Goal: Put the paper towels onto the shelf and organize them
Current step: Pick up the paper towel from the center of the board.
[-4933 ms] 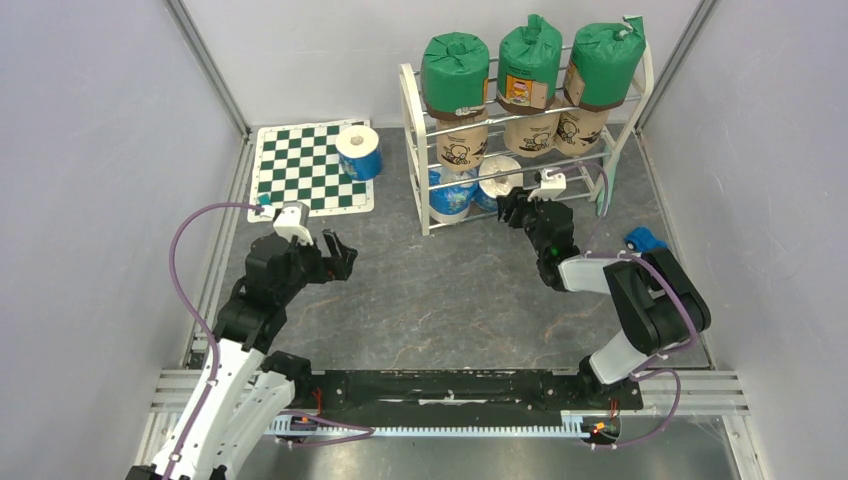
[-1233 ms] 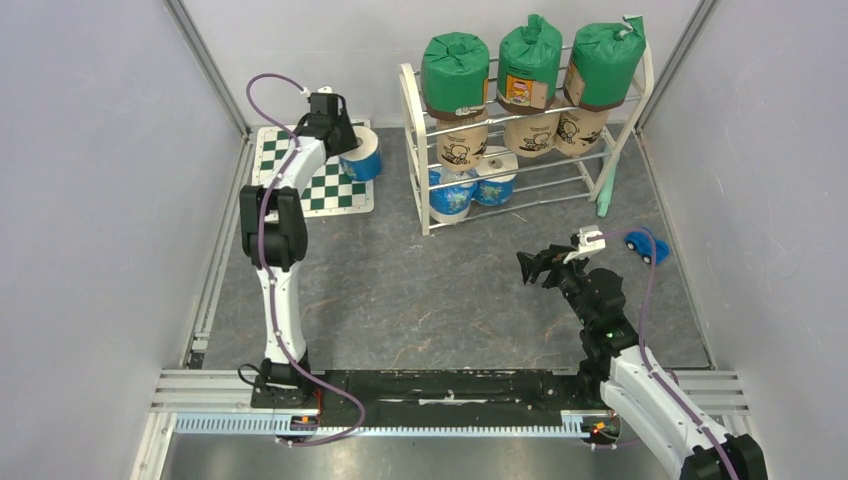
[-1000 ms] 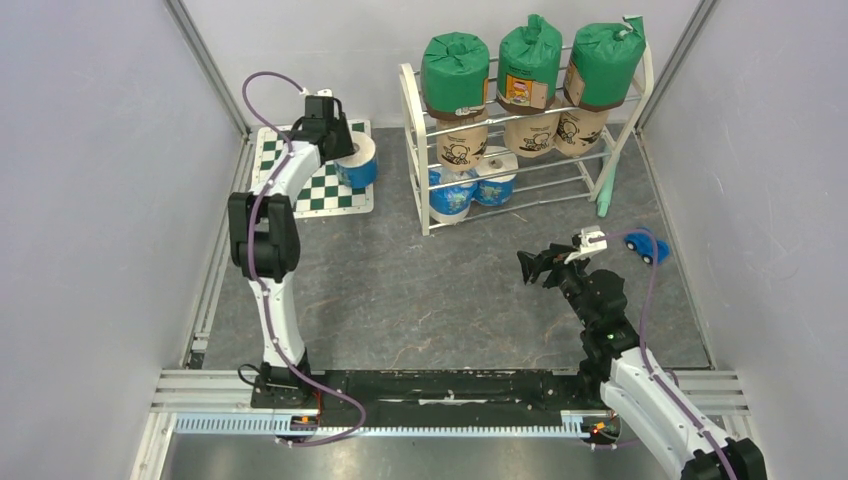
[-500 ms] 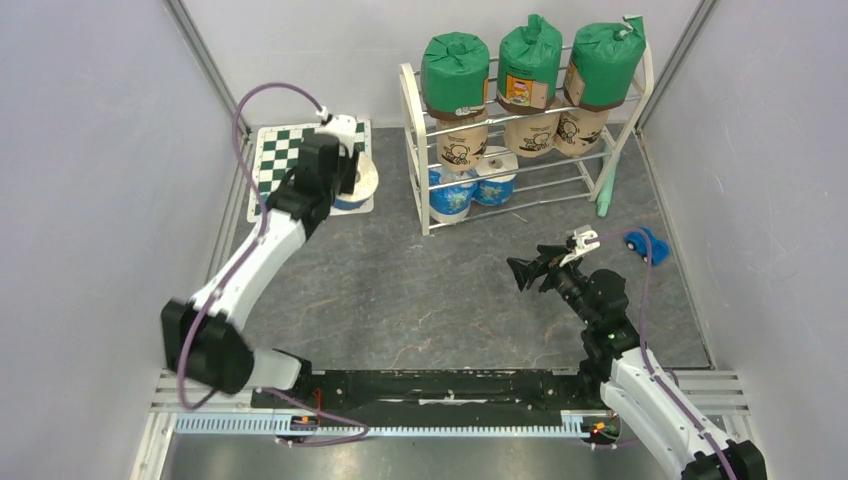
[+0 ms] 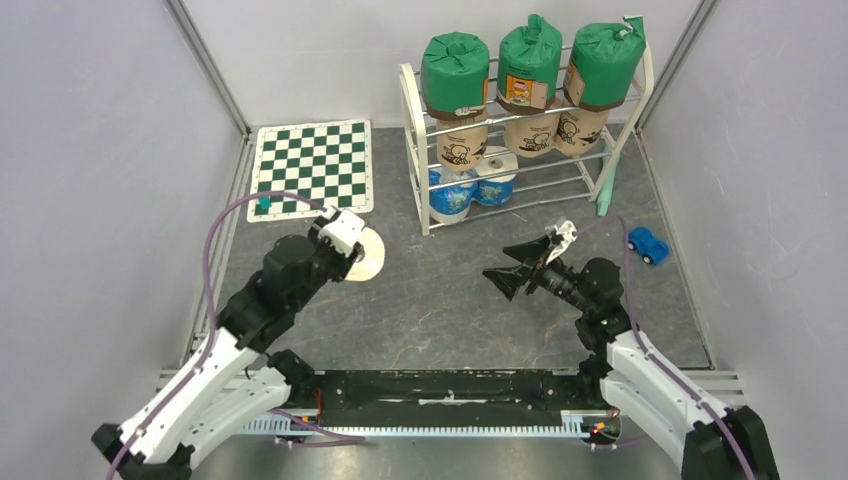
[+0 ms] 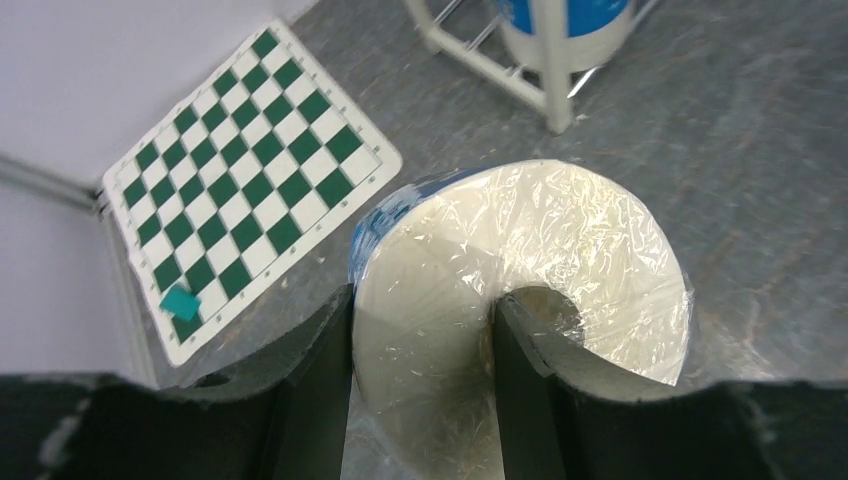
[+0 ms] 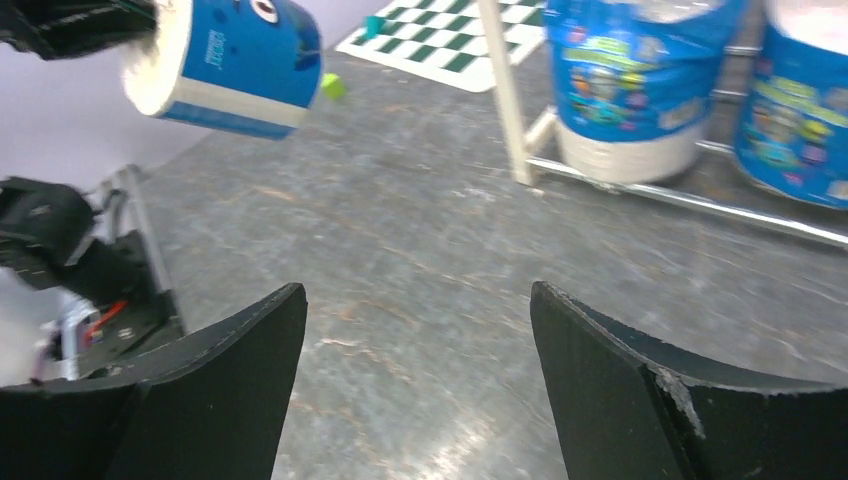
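The roll [image 5: 368, 256] is being held by the left gripper [image 5: 350, 245] over the table [image 5: 430, 320], near the front corner of the mat [image 5: 312, 170] and well apart from the shelf [image 5: 413, 120]. The jaws are being kept partly closed. One finger [image 6: 530, 400] is being carried inside the core and the other [image 6: 315, 400] against the outer wrap, so the roll's wall is being pinched between them. In the right wrist view the roll is being shown tilted and apparently clear of the table; the top view does not settle this. The right gripper [image 5: 503, 277] is being held wide open with nothing in it, well above the table, pointing toward the roll. Three green rolls [image 5: 527, 60] are being carried on the shelf's top tier, three tan rolls [image 5: 530, 130] on the tier below, and two blue rolls [image 5: 475, 185] at the left of the bottom tier. A car [image 5: 648, 243] is lying right of the shelf.
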